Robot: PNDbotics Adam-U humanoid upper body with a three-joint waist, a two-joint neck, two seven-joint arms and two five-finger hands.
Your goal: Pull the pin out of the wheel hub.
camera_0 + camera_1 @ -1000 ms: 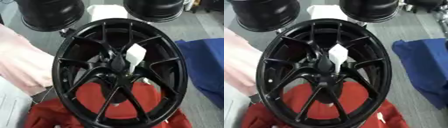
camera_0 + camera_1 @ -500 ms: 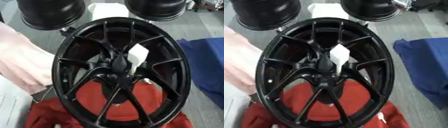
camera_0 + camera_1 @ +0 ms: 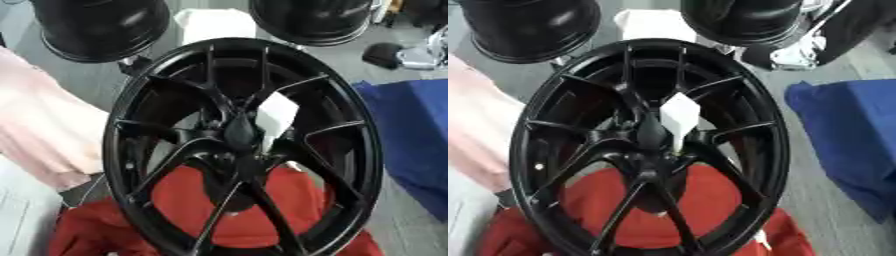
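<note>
A black wheel (image 3: 241, 150) is seen standing upright, filling the middle of both views; only part of a robot hand is shown, at the top right, so its fingers cannot be judged; the pin cannot be made out at the dark hub (image 3: 238, 134); a white tag (image 3: 680, 113) lies just beside the hub; red cloth (image 3: 219, 210) shows through the lower spokes; a blue cloth (image 3: 846, 135) lies to the right, cut off by the edge; a pink sleeve (image 3: 39, 130) borders the left rim.

We seem to be in a garage or wheel workshop. A large glossy black multi-spoke alloy wheel (image 3: 241, 145) stands over a rumpled red cloth (image 3: 219, 210), two more glossy black rims (image 3: 101, 25) wait just behind it, a blue cloth-covered block (image 3: 850, 145) lies alongside, and grey concrete floor (image 3: 389, 75) runs beneath.
</note>
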